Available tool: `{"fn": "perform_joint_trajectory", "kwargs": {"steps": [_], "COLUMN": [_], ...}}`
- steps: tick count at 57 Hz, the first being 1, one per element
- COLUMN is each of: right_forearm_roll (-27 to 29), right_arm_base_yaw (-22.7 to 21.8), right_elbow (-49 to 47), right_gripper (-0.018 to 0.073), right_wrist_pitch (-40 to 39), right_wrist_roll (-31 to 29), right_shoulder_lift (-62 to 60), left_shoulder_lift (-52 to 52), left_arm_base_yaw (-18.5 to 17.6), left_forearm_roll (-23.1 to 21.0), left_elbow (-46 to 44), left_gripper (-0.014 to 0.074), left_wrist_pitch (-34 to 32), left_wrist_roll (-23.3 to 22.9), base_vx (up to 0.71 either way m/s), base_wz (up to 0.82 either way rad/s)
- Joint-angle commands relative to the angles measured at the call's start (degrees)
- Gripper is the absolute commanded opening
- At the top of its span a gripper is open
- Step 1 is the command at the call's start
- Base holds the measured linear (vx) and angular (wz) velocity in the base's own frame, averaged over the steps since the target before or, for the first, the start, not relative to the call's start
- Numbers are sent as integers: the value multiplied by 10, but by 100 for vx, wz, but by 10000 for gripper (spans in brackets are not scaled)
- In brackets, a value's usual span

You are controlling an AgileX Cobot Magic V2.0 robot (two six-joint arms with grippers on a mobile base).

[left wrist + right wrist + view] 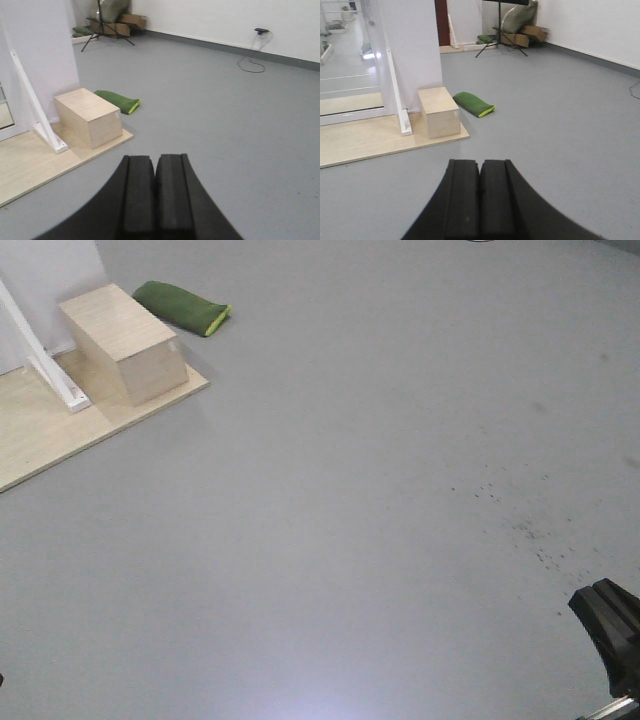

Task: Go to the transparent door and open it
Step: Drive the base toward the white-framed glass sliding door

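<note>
The transparent door (350, 75) shows at the far left of the right wrist view as clear glass in a white frame with thin white horizontal bars. It is several steps away, and I cannot make out its handle. A sliver of glass (4, 107) also shows at the left edge of the left wrist view. My left gripper (155, 158) is shut with nothing in it, held well above the grey floor. My right gripper (480, 162) is shut and empty too. Its black tip (606, 612) pokes into the front view at the bottom right.
A light wooden box (438, 111) stands on a low wooden platform (365, 140) by a white wall panel (410, 50). A white slanted brace (397, 92) leans there. A green bag (474, 103) lies beside the box. A tripod and cardboard boxes (512, 32) stand at the back wall.
</note>
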Motion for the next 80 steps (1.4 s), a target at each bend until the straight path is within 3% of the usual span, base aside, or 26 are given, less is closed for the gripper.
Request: {"fn": "perform_joint_trajectory", "kwargs": {"steps": [1,54,80], "right_forearm_roll": [-3,-3,-3], "right_arm_base_yaw": [-3,-3,-3], "right_elbow": [3,3,3], "right_gripper": [-5,-5,-5], "right_wrist_pitch": [-48,-48,-48], "right_wrist_roll": [-1,-1,-1], "right_shoulder_lift": [-9,-9,-9], "left_shoulder_lift": [-9,-9,-9], "left_arm_base_yaw": [-3,-3,-3], "left_forearm_roll": [-6,-6,-6], "left_elbow": [8,8,8], "left_gripper": [3,3,3], "left_wrist_pitch": [-47,-47,-47], "left_wrist_roll": [0,0,0], "base_vx": [52,47,45], "base_wz": [53,72,49]}}
